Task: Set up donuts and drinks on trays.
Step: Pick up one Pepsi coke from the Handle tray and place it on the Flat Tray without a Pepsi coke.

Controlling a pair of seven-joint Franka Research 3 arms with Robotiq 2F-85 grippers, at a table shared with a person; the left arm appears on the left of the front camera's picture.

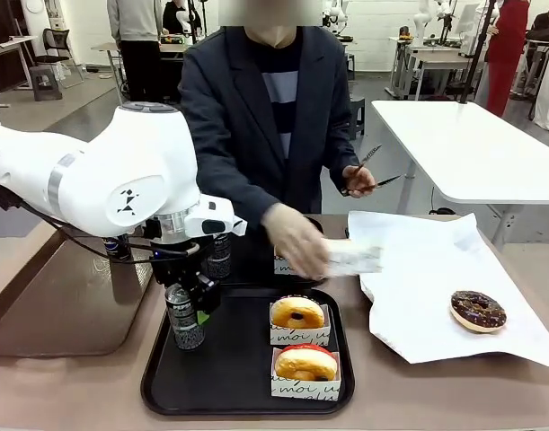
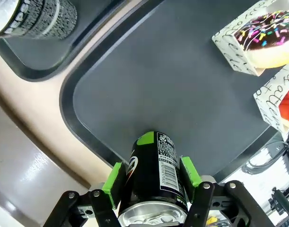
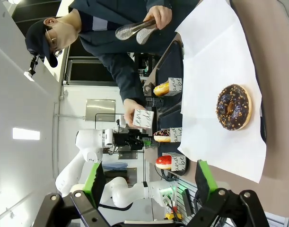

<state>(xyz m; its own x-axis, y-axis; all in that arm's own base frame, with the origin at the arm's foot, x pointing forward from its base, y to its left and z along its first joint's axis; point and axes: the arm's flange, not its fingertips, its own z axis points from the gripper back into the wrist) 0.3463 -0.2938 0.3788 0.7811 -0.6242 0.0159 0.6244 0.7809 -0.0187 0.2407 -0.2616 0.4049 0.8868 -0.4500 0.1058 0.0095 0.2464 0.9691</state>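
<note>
Two sleeved donuts sit on the near tray (image 1: 166, 386), toward its right edge: a red-iced donut (image 1: 305, 364) at the near right corner and a chocolate donut (image 1: 297, 313) just behind it, each in a white paper sleeve with black script. At the tray's left edge the left gripper (image 1: 186, 316) holds a can (image 1: 184, 319) upright, its base at or just above the tray floor. In the left wrist view the green pads (image 2: 112, 178) press both sides of the can (image 2: 153, 177), silver top toward the camera, near a rounded corner of the tray (image 2: 182, 94).

Behind the near tray lies the far tray (image 1: 247, 260), with a second can (image 1: 219, 256) standing at its left side, partly hidden by the arm. A third can (image 1: 118, 247) stands on the brown tray (image 1: 67, 305) at the table's left edge.

Over the far tray the person's hand (image 1: 296, 241) holds a white paper sleeve (image 1: 353, 260), blurred. The other hand (image 1: 357, 180) holds tongs (image 1: 368, 171) above the table's far edge.

White paper (image 1: 436, 287) covers the table's right side, and a bare sprinkled donut (image 1: 477, 311) lies on it near the right edge.

In the right wrist view the right gripper (image 3: 149, 182) hangs above the table with its fingers wide apart and nothing between them, the sprinkled donut (image 3: 234, 107) on the paper (image 3: 215, 71) beyond.
</note>
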